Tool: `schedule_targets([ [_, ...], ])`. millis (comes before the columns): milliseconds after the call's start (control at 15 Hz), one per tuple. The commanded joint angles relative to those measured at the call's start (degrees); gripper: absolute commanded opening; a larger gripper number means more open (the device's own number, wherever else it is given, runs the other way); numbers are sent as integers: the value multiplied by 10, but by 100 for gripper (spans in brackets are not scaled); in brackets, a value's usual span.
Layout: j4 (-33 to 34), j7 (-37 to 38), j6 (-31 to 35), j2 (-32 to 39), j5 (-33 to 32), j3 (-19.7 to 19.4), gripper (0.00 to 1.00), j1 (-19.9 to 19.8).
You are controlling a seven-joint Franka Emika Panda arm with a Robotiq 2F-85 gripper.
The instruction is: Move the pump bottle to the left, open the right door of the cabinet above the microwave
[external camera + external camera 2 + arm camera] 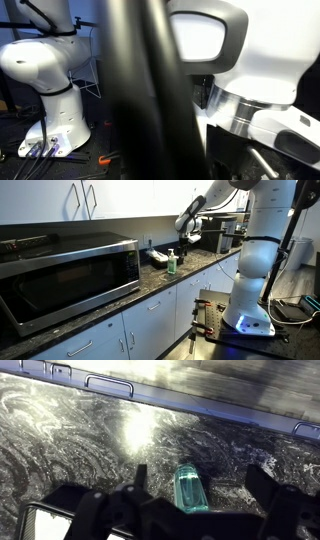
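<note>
Hovering with the claw [201, 476] spread wide over the pump bottle [190, 490] (not yet gripped), we judge both steps undone; the right door [115, 198] looks shut.

- The dark, speckled stone countertop [165, 288] carries the things.
- The microwave [70, 275] stands on its near part.
- The pump bottle [171, 263] stands upright further along, well apart from the microwave.
</note>
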Motion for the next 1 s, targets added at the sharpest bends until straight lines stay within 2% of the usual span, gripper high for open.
schedule_targets([
  [0,-2,-32,39,18,24,16,100,-15],
  [333,10,-93,92,68,57,44,100,-18],
  [533,16,-91,151,100,49,59,100,-28],
  [933,2,-76,255,115,27,75,100,-49],
])
